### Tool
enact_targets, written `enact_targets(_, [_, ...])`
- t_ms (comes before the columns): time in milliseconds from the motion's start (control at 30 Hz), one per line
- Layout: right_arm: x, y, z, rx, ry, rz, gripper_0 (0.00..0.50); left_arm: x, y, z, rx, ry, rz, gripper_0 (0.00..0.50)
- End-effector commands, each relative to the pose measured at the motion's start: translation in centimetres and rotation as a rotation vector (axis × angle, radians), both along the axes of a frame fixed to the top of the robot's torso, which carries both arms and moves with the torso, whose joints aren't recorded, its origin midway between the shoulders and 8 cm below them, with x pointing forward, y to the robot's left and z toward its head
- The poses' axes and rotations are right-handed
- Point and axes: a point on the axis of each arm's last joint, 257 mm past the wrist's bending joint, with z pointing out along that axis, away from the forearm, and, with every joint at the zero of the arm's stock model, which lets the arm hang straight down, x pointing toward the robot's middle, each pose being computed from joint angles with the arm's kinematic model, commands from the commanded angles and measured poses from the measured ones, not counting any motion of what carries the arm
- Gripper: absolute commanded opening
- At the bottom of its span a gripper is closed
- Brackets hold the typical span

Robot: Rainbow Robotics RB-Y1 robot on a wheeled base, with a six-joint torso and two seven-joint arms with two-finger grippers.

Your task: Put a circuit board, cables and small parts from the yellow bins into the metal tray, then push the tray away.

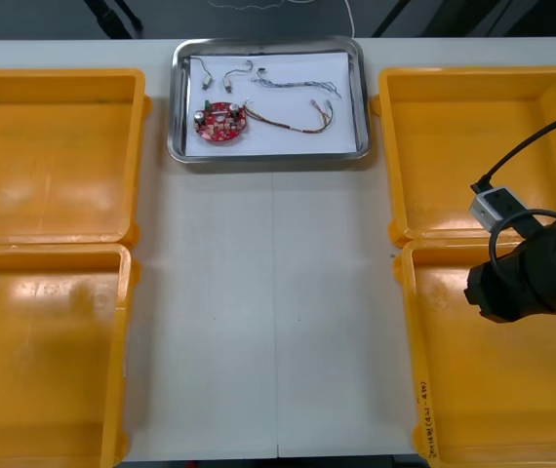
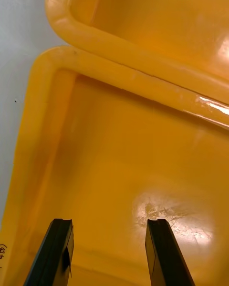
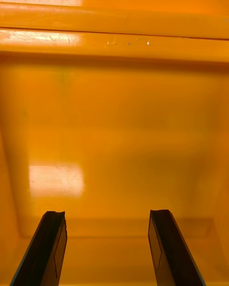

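Observation:
The metal tray (image 1: pixel 361 97), white inside, stands at the table's far middle. In it lie a round red circuit board (image 1: pixel 221 120), a twisted blue and white cable (image 1: pixel 297 86), a red and yellow cable (image 1: pixel 293 124) and two small metal parts (image 1: pixel 203 72). My right arm (image 1: pixel 530 275) hangs over the near right yellow bin (image 1: pixel 493 400). Its gripper (image 2: pixel 109 231) is open above the bin's bare floor (image 2: pixel 124 171), with nothing between the fingers. My left gripper (image 3: pixel 107 221) is also open, over a bare bin floor (image 3: pixel 119 138) and pointing straight down.
Two yellow bins stand on the left (image 1: pixel 54 156) (image 1: pixel 44 361) and two on the right (image 1: pixel 473 146), all bare inside. A strip of light table (image 1: pixel 268 312) runs between the bin pairs, from the tray to the near edge.

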Motion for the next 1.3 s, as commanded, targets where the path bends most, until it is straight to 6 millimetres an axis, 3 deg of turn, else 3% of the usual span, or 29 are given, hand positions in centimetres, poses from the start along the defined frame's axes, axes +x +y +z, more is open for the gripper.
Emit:
enact_targets(33, [0.4,-2.6,0.1,-0.023,-0.018,-0.082,0.44,-0.7,1.1,1.0,0.052,-0.003,-0.003,0.5])
enact_targets(667, [0.5,-6.4,-1.5,0.131,0.026,-0.258,0.44,-0.7,1.1,1.0,0.052,-0.003,-0.003,0.5])
enact_targets(1300, [0.1,-7.0,-2.0,0.152,0.042,-0.357,0.438,-0.7,1.1,1.0,0.052,-0.003,-0.003,0.5])
